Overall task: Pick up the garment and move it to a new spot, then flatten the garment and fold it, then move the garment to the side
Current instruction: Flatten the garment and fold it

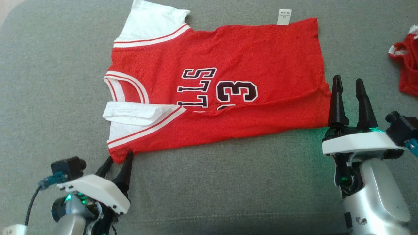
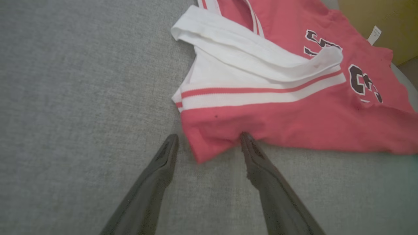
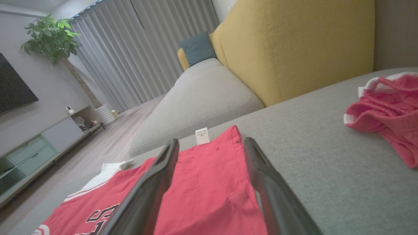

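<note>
The red cotton-knit jersey shirt with white sleeves and dark "3" lettering (image 1: 228,98) lay flat across the grey woven sofa cushion (image 1: 228,182), from the head view's centre toward 12 o'clock. Its near long edge was already turned over itself.

At 7 o'clock, the left gripper (image 1: 119,156) had its fingers spread astride the shirt's near shoulder corner. In the left wrist view, one finger (image 2: 258,156) touched the red edge, but nothing was pinched. At 4 o'clock, the right gripper (image 1: 347,79) stood equally parted at the hem corner; whether it touched cloth I could not tell.

This looked like the fold step. Doing it well probably meant closing each gripper on both layers at its corner, lifting together, and keeping the edge taut so the soft knit did not sag or wrinkle.

The ribbed striped sleeve trim (image 2: 261,94) looked thicker than the body, and the doubled white sleeve could slip. A second crumpled red garment (image 1: 406,65) lay at 2 o'clock.
</note>
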